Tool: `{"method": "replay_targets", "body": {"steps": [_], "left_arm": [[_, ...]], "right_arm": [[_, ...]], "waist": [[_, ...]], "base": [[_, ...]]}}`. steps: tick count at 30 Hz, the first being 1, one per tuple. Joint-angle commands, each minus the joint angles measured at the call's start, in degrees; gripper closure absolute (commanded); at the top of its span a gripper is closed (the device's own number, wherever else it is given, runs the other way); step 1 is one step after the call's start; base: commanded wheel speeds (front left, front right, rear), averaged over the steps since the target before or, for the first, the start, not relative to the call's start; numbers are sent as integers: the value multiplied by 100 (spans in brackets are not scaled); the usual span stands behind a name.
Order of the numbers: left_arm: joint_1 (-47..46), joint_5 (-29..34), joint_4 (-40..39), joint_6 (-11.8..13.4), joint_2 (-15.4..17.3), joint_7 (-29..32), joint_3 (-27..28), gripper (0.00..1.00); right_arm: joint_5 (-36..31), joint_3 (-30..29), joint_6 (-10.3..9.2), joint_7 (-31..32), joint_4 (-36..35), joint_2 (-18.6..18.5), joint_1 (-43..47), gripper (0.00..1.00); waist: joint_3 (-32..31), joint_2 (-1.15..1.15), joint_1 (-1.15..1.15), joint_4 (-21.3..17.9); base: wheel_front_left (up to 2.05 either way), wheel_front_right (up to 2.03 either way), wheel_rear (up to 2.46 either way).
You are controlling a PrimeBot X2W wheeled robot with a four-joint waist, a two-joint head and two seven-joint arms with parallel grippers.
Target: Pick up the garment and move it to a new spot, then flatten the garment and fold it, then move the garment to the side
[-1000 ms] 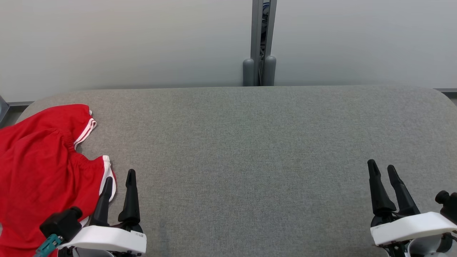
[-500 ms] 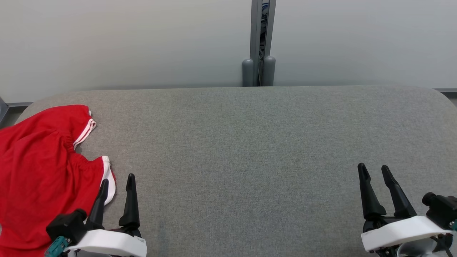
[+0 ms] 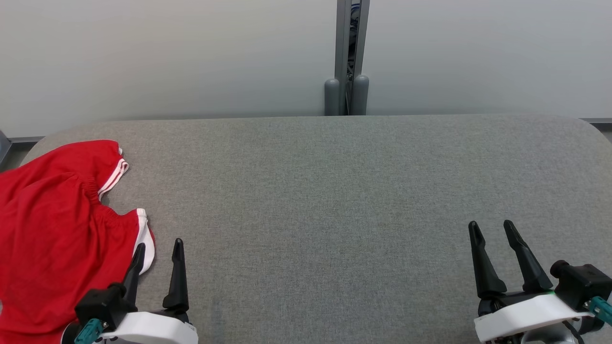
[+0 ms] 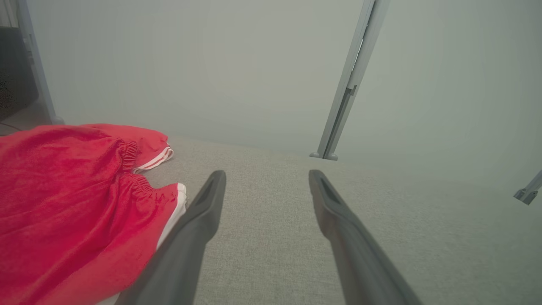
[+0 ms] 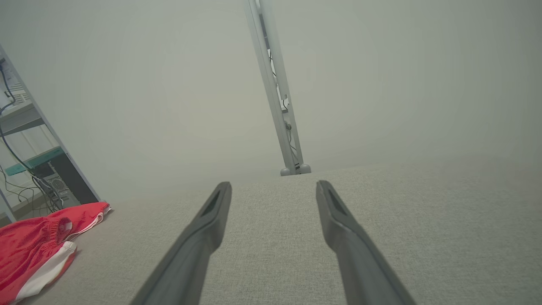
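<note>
The garment [image 3: 52,229] is a pair of red shorts with white striped trim, lying crumpled at the far left of the grey table [image 3: 334,191]. It also appears in the left wrist view as the garment [image 4: 72,199] and, small, in the right wrist view as the garment [image 5: 34,245]. My left gripper [image 3: 159,243] stands open at the lower left, its left finger just over the garment's white hem, nothing between the fingers. My right gripper [image 3: 490,224] stands open at the lower right above bare cloth, far from the garment.
A grey post [image 3: 347,57] splits the pale partition wall behind the table. The table's rounded far corners sit at left and right. Shelving with cables [image 5: 25,169] stands beyond the table's left end.
Both arms have drawn back toward the near edge; the right gripper also slid a little leftward. The garment lies unchanged.
</note>
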Motion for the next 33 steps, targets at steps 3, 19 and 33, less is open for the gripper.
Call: {"method": "replay_targets", "body": {"steps": [3, 19, 33], "left_arm": [[-26, 229, 3, 44, 38, -68, 25, 0], [44, 747, 127, 53, -1, -193, 127, 0], [74, 1113, 298, 11, -29, -284, 191, 0]], "right_arm": [[-245, 43, 9, -116, -9, -55, -18, 0], [-832, 92, 10, -357, 74, -65, 33, 0], [-1245, 174, 11, -534, 110, -74, 109, 0]], "waist": [[2, 0, 0, -8], [-27, 0, 0, 14], [-108, 0, 0, -5]], "base": [[0, 0, 0], [0, 0, 0], [0, 0, 0]]}}
